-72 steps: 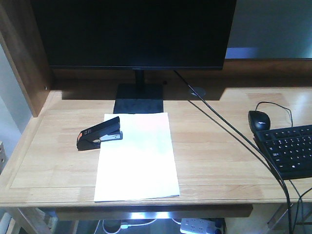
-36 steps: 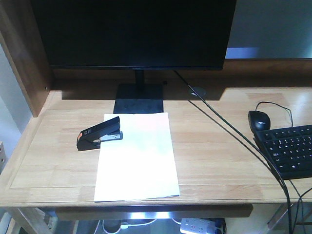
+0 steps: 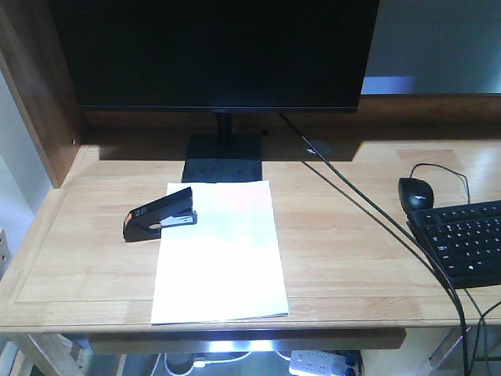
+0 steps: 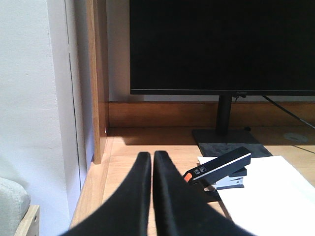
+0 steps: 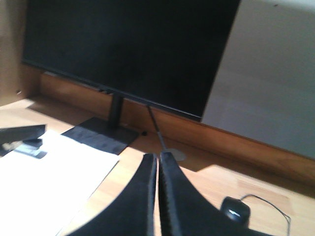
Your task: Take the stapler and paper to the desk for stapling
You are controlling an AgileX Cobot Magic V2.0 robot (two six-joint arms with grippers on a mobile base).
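The desk (image 3: 344, 258) is a wide light wood top with a grooved border, and a darker wooden side panel (image 3: 35, 86) stands at its left edge. At the back stands a large black monitor (image 3: 215, 51) on a dark flat base (image 3: 223, 159). A thin black cable (image 3: 368, 211) runs from behind the monitor diagonally across the wood and down over the front edge on the right side.

The paper (image 3: 221, 252) lies flat on the desk in front of the monitor base, its far edge just beside the base and its near edge close to the front of the desk. At the right edge of the front view a black keyboard (image 3: 463, 244) is partly visible, and a black mouse (image 3: 416, 193) sits just behind it.

The stapler (image 3: 160, 215) rests at the far left corner of the paper. Its head end is over the sheet and its rear end, with the orange-red tab, is on the bare wood to the left.

The left gripper (image 4: 150, 160) is clenched, the two black fingers pressed together with nothing between them; it is held back in front of the desk, away from the stapler. The right gripper (image 5: 158, 160) is also closed and empty, held back in front of the desk, pointing toward the area between the paper and the mouse.
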